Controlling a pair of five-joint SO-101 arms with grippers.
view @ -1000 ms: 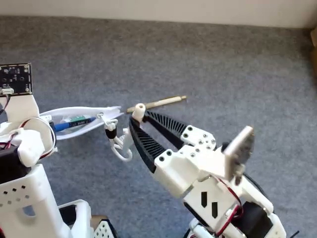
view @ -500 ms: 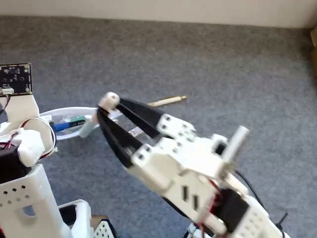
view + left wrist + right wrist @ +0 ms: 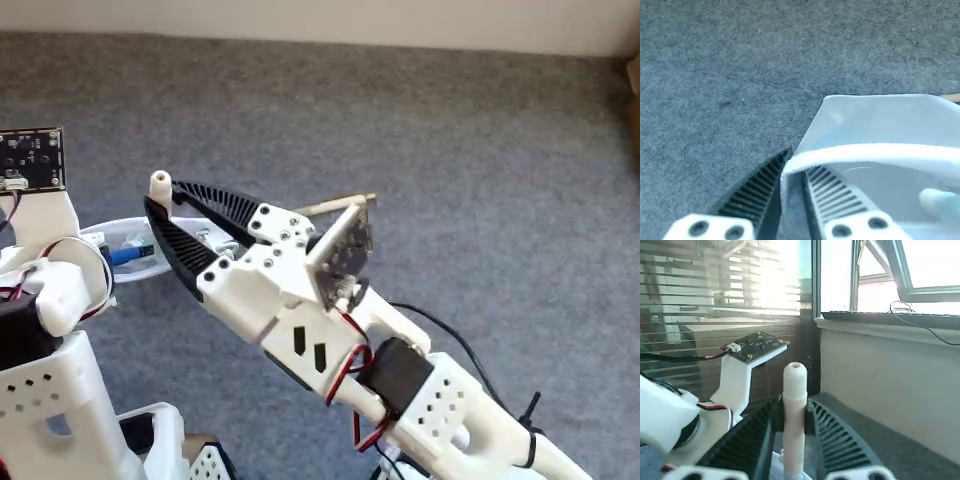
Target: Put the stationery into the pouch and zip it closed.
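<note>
Presently, right gripper (image 3: 792,407) clenched on a white marker (image 3: 794,390), which stands upright above the pouch (image 3: 112,233). Left gripper (image 3: 796,167) pinches the pouch's zipper edge. Pouch lies open on grey carpet (image 3: 480,130), with a blue pen (image 3: 125,256) inside. Wooden pencil (image 3: 338,205) rests on the carpet just past the right arm. Behind are a pale wall (image 3: 890,370), a window (image 3: 925,265) and slatted blinds (image 3: 715,285).

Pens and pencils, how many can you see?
3. A white pen is in the right gripper, a wooden pencil lies on the carpet partly behind that arm, and a blue pen sits inside the pouch. More may be hidden in there.
</note>
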